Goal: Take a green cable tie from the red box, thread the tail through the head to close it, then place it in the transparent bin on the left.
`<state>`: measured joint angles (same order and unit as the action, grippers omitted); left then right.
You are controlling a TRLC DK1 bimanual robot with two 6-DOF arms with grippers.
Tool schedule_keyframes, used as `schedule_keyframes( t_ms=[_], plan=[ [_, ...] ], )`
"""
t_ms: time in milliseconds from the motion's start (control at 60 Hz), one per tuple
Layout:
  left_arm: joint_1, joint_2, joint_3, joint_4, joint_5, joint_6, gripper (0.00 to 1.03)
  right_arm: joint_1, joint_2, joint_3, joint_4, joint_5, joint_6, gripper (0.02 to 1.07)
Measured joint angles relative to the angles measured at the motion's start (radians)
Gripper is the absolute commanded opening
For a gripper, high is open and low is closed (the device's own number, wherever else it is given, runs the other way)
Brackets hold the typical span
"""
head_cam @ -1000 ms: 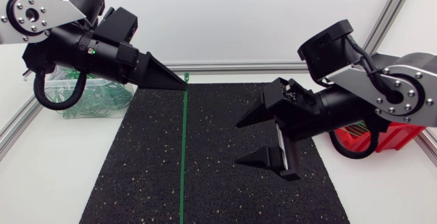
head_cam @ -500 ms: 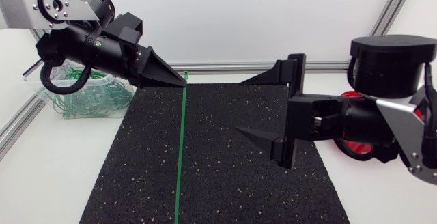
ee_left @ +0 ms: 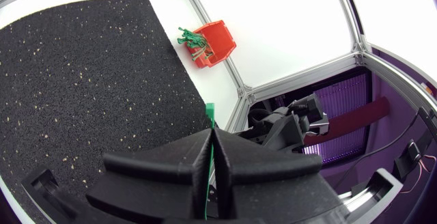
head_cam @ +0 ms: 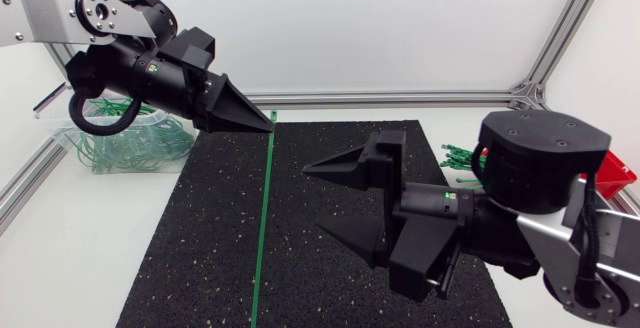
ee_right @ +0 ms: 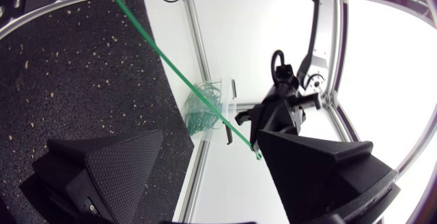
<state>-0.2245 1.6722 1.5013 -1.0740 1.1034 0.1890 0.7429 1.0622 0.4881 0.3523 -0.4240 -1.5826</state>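
Pinching thin green plastic cable tie (head_cam: 262,218): left black gripper (head_cam: 268,122). Right gripper (head_cam: 313,199), spread at 3 o'clock, may knock it loose if misaligned.

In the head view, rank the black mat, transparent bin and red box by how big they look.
1. black mat
2. transparent bin
3. red box: only a corner shows behind the right arm, so its true place is unsure.

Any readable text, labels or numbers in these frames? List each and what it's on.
None legible.
Left arm: small green mark, too small to read.
Right arm: same, too small.
Red box, transparent bin, green cable tie: no print visible.
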Motion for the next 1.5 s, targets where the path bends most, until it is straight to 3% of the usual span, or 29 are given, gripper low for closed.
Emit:
schedule_keyframes(
  t_ms=[267,433,633,700,883,967,1033,1367,1500],
  plan=[
    [0.000,0.055,0.034,-0.093,0.000,0.064,0.04,0.077,0.116,-0.039,0.072,-0.038,-0.257,1.03],
    [0.000,0.069,0.044,-0.105,0.011,0.075,0.04,0.196,0.108,-0.071,0.078,0.012,-0.286,1.03],
    [-0.001,0.101,0.065,-0.108,0.015,0.077,0.04,0.264,0.097,-0.097,0.085,0.005,-0.290,1.02],
    [-0.002,0.108,0.065,-0.108,0.015,0.077,0.04,0.271,0.097,-0.098,0.093,0.002,-0.297,0.96],
    [-0.011,0.120,0.065,-0.108,0.019,0.077,0.04,0.308,0.130,-0.107,0.180,-0.013,-0.304,0.92],
    [-0.013,0.125,0.065,-0.108,0.023,0.078,0.04,0.317,0.167,-0.112,0.210,-0.013,-0.304,0.84],
    [-0.014,0.128,0.065,-0.108,0.026,0.078,0.04,0.325,0.192,-0.118,0.229,-0.013,-0.304,0.83],
    [-0.018,0.142,0.065,-0.108,0.030,0.085,0.04,0.340,0.229,-0.131,0.262,-0.017,-0.304,0.39],
    [-0.027,0.143,0.065,-0.108,0.031,0.086,0.04,0.354,0.230,-0.131,0.268,-0.017,-0.304,0.38]
  ],
)
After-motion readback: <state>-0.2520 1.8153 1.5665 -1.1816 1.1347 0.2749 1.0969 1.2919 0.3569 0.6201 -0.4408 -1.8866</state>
